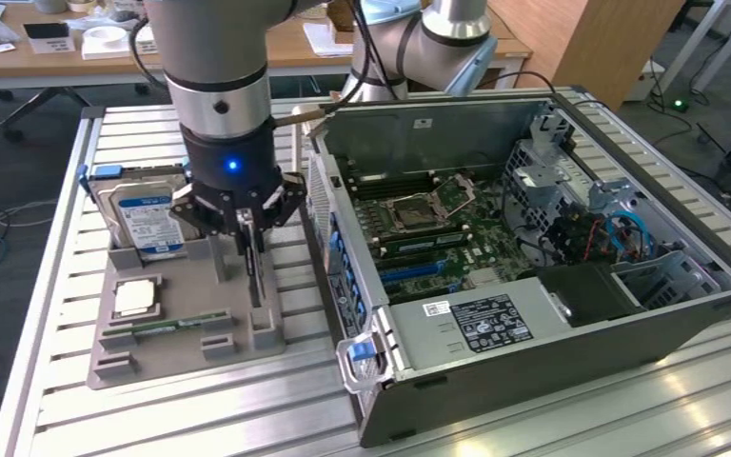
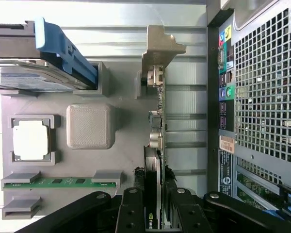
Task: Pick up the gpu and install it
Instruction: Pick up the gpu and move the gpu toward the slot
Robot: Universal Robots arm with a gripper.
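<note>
3 in tray (image 1: 168,357): HDD (image 1: 144,221), CPU (image 1: 134,297), RAM (image 1: 163,327), gpu (image 2: 156,131) in end effector (image 2: 157,194).

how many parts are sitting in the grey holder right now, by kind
hard drive: 1
cpu: 1
memory stick: 1
gpu: 0
total: 3
</note>
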